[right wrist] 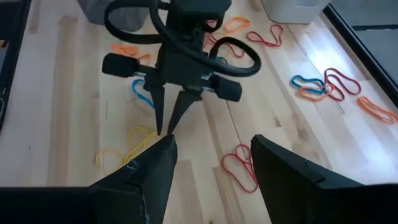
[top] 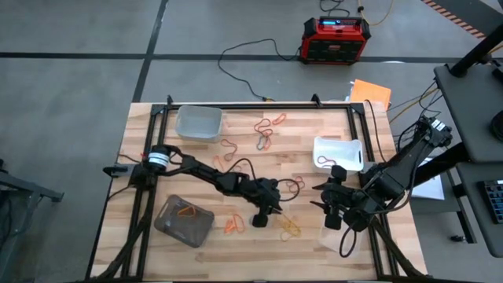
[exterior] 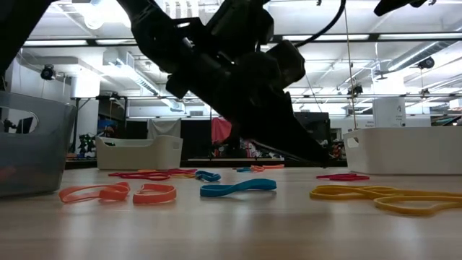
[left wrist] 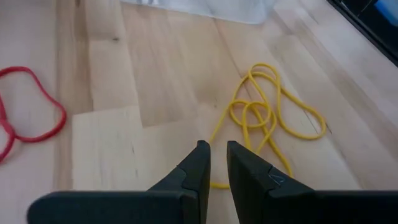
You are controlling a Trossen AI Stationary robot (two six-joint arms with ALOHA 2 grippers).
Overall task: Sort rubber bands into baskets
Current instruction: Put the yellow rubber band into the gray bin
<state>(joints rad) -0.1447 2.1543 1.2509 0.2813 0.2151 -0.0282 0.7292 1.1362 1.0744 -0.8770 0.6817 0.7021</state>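
high view lays out the wooden table [top: 157, 130] with four baskets: a clear basket [top: 198, 123] at the far left, a white basket [top: 339, 152] at the right, and a smoky basket [top: 183, 221] near the left front holding an orange band; the fourth i cannot make out. rubber bands [top: 267, 130] lie scattered across the middle, with orange bands [top: 233, 226] just beside the smoky basket and a yellow tangle [top: 289, 227] near the front centre. off the table sits a red-and-black box [top: 335, 39] with a black cable [top: 244, 51] trailing from it.

the left gripper [top: 267, 216] reaches down to the board next to the yellow tangle. left wrist view shows what the overhead cannot: its fingers [left wrist: 199, 163] are nearly pressed together, a thin gap between them, tips at the edge of the yellow bands [left wrist: 270, 115], pinching nothing that i can see. a red band [left wrist: 34, 115] lies well apart.

the right gripper [top: 334, 214] hangs nearby in front of the white basket, fingers [right wrist: 155, 165] part open and empty, red bands [right wrist: 239, 165] between them on the wood.

low view has the left arm blocking the centre, with a blue band [exterior: 238, 188] lying in front.
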